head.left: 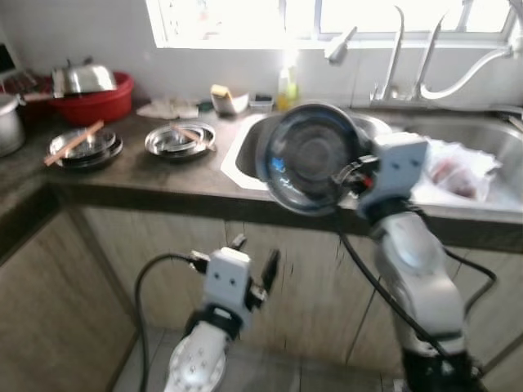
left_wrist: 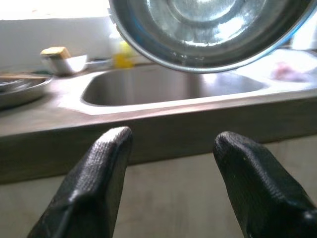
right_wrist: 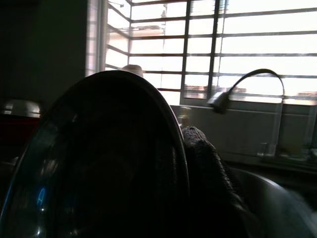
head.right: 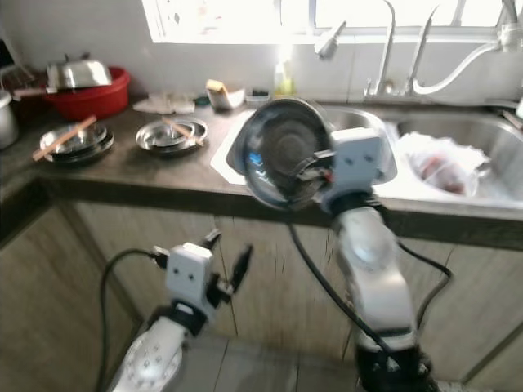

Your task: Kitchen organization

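Note:
My right gripper [head.left: 347, 175] is shut on the rim of a steel bowl [head.left: 309, 158], held on edge in the air before the left sink basin [head.left: 245, 151], its hollow facing me. In the right wrist view the dark bowl [right_wrist: 99, 163] has one black finger [right_wrist: 208, 173] against its rim. My left gripper [head.left: 253, 257] hangs low before the cabinet doors, open and empty; its wrist view shows the two fingertips [left_wrist: 106, 163] apart below the counter edge, with the bowl [left_wrist: 208, 29] above. Two stacks of steel plates [head.left: 180, 139] [head.left: 84, 149] lie on the dark counter.
A red basin [head.left: 94, 102] with a steel bowl stands at the back left beside a pot [head.left: 10, 122]. A small dish, a yellow bottle [head.left: 286, 86] and taps line the window wall. The right basin holds a plastic bag [head.left: 458, 171]. Wooden cabinet doors run below.

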Controlling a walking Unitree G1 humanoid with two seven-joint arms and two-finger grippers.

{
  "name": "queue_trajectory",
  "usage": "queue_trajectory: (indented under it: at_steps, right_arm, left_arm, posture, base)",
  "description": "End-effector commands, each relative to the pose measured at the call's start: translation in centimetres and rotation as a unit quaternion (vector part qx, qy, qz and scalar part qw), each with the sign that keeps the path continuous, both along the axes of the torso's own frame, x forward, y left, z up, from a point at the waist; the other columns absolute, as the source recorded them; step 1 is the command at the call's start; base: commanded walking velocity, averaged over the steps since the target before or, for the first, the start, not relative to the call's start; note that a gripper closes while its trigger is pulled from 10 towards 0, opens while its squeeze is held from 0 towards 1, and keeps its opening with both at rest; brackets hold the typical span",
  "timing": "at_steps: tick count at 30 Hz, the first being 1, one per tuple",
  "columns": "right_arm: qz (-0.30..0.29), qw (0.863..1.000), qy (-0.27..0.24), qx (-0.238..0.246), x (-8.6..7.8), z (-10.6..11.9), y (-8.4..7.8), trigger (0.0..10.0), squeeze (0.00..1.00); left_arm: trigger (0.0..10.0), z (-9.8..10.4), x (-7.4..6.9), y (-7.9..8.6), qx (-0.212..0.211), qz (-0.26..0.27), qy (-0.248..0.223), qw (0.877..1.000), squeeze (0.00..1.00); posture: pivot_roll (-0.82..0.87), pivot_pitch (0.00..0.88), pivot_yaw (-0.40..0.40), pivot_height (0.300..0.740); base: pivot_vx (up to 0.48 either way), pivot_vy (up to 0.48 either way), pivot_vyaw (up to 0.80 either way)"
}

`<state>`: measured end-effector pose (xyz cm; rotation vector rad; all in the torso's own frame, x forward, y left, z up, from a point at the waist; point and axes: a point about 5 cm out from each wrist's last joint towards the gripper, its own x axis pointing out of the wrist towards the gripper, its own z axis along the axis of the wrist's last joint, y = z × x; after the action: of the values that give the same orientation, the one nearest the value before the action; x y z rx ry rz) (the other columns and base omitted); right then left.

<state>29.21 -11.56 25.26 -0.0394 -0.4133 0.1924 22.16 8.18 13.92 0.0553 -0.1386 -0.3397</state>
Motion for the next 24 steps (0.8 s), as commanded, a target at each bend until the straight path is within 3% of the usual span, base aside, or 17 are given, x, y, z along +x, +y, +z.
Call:
queue_trajectory:
  at_steps: [1, 22, 24]
  right_arm:
    - [-0.011, 1.000, -0.009, 0.007, 0.16, 0.66, -0.95, 10.0, 0.00]
    - [0.011, 1.000, 0.006, 0.004, 1.03, 0.70, -1.43, 10.0, 0.00]
    - [0.008, 1.000, 0.004, -0.021, 1.15, 0.49, -1.50, 10.0, 0.00]
  left_arm:
    - [10.0, 0.33, 0.00, -0.52, -0.003, -0.009, -0.006, 1.000, 0.00]
    - [10.0, 0.36, 0.10, -0.51, -0.002, -0.008, -0.010, 1.000, 0.00]
    - [10.0, 0.36, 0.06, -0.62, -0.003, -0.010, -0.010, 1.000, 0.00]
  posture:
    - [0.09, 0.000, -0.021, 0.740]
    - [0.09, 0.000, -0.023, 0.740]
    - [0.09, 0.001, -0.024, 0.740]
  base:
    - [0.461, 0.000, 0.00]
    - [0.474, 0.000, 0.00]
    - [0.000, 0.000, 0.00]
